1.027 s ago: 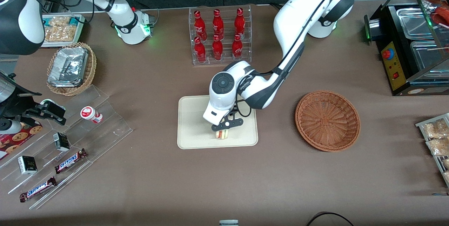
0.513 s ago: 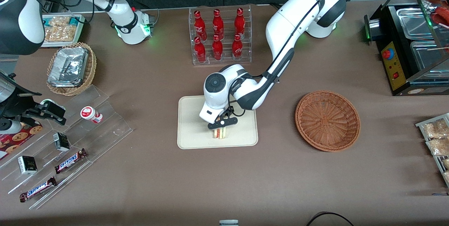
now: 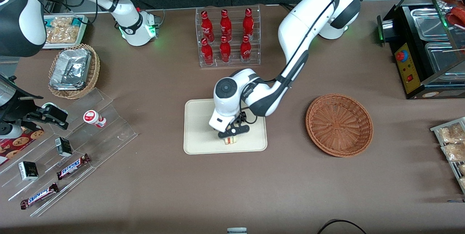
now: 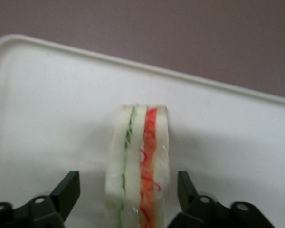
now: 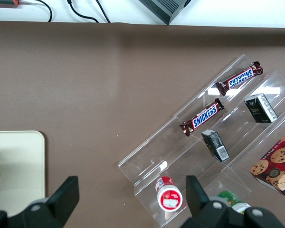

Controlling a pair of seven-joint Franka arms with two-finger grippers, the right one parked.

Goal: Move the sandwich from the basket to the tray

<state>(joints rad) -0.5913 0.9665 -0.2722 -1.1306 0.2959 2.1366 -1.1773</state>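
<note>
The sandwich (image 3: 230,140) stands on its edge on the cream tray (image 3: 198,132), near the tray's rim nearest the front camera. My left gripper (image 3: 233,131) is right over it, open. In the left wrist view the sandwich (image 4: 138,166) shows its green and red filling layers between the two black fingers (image 4: 70,186), with a gap on each side, on the tray (image 4: 52,104). The gripper (image 4: 127,184) straddles it without touching. The reddish-brown basket (image 3: 339,125) lies empty beside the tray, toward the working arm's end of the table.
A clear rack of red bottles (image 3: 227,37) stands farther from the camera than the tray. A clear stepped display with Snickers bars (image 3: 72,165) and a tan wicker basket with foil trays (image 3: 73,70) lie toward the parked arm's end. A black food warmer (image 3: 425,45) stands at the working arm's end.
The wrist has shifted a little over the tray and back. The sandwich stays at nearly the same spot on the tray, under the gripper.
</note>
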